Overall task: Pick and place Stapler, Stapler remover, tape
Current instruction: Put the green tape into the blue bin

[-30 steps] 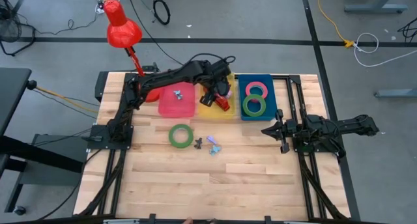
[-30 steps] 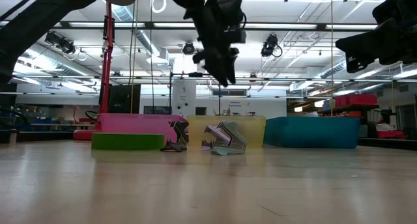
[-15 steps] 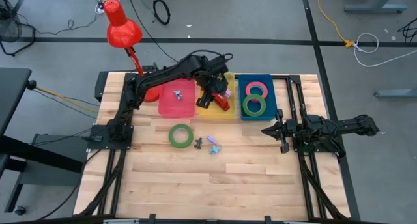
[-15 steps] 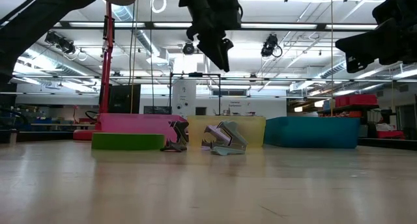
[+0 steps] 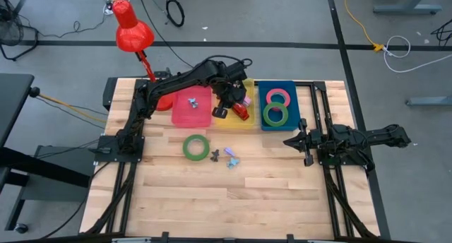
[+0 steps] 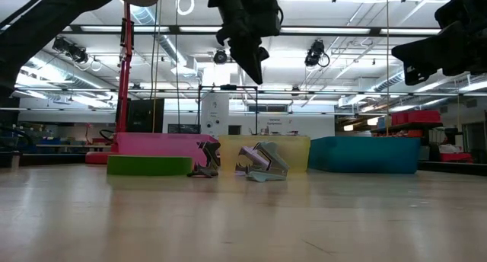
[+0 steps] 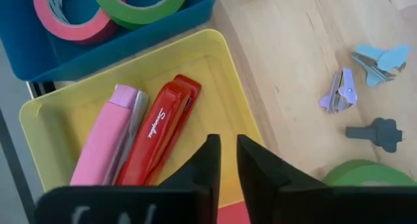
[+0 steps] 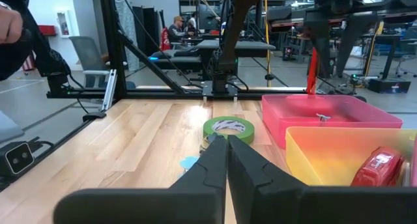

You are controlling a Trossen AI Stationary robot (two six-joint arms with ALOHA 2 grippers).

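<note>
My left gripper hovers shut over the yellow tray, holding nothing. Below it in that tray a red stapler and a pink stapler lie flat, side by side. The blue tray holds a red-pink tape ring and a green one. Another green tape ring lies flat on the table. Beside it lie a dark stapler remover, a purple one and a blue one. My right gripper waits shut at the table's right.
A pink tray with one small stapler remover stands left of the yellow tray. A red desk lamp rises at the far left corner. Bare wood lies toward the near edge.
My left gripper has shut its fingers on nothing, risen a little above the yellow tray and drifted toward the table's left. The staplers stay flat in the tray.
</note>
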